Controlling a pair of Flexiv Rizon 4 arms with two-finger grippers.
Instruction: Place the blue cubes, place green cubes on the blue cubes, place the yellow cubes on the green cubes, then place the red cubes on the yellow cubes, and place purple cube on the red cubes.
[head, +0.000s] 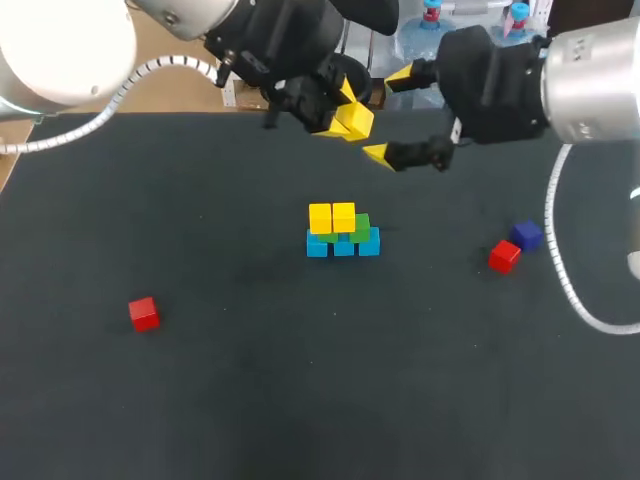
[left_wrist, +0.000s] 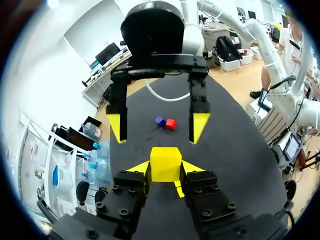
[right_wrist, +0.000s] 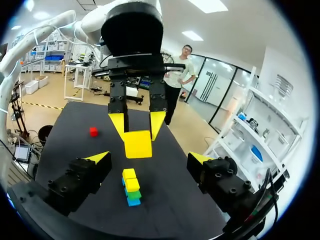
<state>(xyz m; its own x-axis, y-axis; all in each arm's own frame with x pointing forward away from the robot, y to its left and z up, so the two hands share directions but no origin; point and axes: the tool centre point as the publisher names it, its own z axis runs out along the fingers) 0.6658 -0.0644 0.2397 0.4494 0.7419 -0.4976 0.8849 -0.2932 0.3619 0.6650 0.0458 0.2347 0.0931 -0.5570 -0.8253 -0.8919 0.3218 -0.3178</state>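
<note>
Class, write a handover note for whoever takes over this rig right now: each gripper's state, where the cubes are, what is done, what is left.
Left gripper: jaws shut on a yellow cube, above the table's far side.
Right gripper: open, empty, facing it.
Done: blue cubes in a row mid-table, green cubes on them, two yellow cubes on the green; one green top bare.
Loose: one red cube on the left arm's side, another red cube beside the purple cube on the right arm's side.
Left: place the held yellow, then reds, then purple.
</note>
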